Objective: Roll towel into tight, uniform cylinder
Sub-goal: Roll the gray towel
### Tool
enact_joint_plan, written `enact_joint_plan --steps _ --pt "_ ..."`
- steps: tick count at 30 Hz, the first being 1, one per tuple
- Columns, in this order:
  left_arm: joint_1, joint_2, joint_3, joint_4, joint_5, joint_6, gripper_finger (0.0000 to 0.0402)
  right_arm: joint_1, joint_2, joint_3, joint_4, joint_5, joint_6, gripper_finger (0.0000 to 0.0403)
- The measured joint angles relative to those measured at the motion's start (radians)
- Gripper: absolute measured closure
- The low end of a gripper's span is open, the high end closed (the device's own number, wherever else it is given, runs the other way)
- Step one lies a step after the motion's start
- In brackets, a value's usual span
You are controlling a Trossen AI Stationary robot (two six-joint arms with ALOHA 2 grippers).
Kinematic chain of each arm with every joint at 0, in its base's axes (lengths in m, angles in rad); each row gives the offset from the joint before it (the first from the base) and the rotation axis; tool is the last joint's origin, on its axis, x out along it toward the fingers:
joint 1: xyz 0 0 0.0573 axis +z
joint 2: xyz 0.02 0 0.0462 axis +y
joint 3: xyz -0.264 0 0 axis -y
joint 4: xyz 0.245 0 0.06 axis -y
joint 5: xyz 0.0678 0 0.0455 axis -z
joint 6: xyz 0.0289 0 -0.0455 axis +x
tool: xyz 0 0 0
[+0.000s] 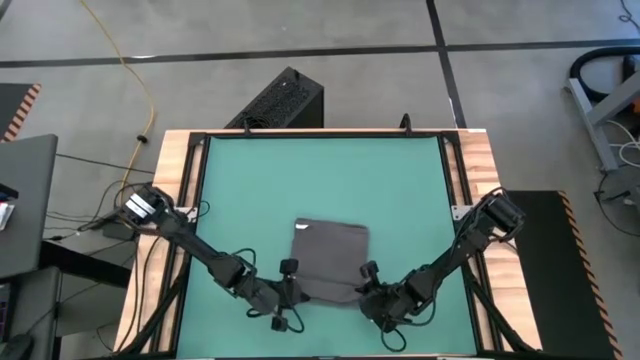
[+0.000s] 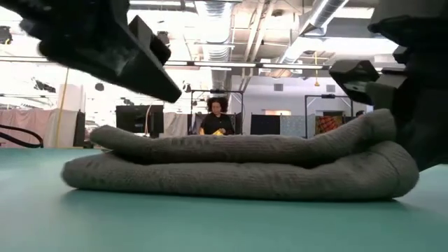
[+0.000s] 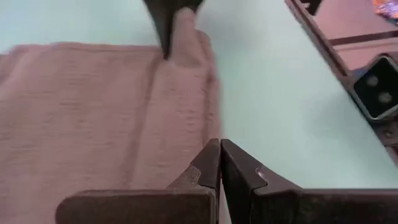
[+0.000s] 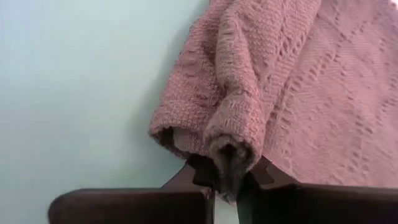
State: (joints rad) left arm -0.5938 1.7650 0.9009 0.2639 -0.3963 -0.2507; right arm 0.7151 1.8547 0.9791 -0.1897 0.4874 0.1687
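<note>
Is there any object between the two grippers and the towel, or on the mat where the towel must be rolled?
Nothing visible. The right gripper is shut on a fold of the towel at its near corner. The left gripper is shut at the towel's other near corner. The teal mat beyond the towel shows no other object.

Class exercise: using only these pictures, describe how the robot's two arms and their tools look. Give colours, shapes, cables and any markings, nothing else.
Both arms are dark, nearly black, built of slim jointed segments. The left tool and right tool each end in two flat, tapering dark fingers with angular tips. Loose black cables loop beside the left arm, whose base carries a pale label. No other markings can be made out.
</note>
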Motion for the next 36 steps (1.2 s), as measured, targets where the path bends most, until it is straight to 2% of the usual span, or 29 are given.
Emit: enact_joint_plan --steps 4,7,11,18,24,29,36 --pt "0.02 -0.023 0.0 -0.067 -0.04 0.008 0.04 -0.001 -0.026 -0.002 -0.006 -0.064 0.083 0.036" --pt "0.051 -0.022 0.0 -0.13 -0.054 0.061 0.04 0.0 -0.052 -0.003 -0.018 -0.125 0.122 0.036" --pt "0.104 -0.022 0.0 -0.136 -0.053 0.135 0.04 0.001 -0.084 -0.004 -0.055 -0.185 0.157 0.036" --pt "0.211 -0.017 0.0 -0.134 0.149 0.284 0.04 0.003 -0.135 -0.004 -0.057 -0.199 0.186 0.036" --pt "0.296 -0.017 0.0 -0.131 0.188 0.383 0.04 0.002 -0.148 -0.004 -0.08 -0.228 0.244 0.036" --pt "0.363 -0.007 -0.001 -0.126 0.305 0.412 0.04 0.004 -0.14 -0.003 -0.088 -0.234 0.284 0.036" --pt "0.416 0.024 0.0 -0.014 0.443 0.527 0.0401 0.018 -0.14 -0.003 -0.09 -0.239 0.305 0.036"
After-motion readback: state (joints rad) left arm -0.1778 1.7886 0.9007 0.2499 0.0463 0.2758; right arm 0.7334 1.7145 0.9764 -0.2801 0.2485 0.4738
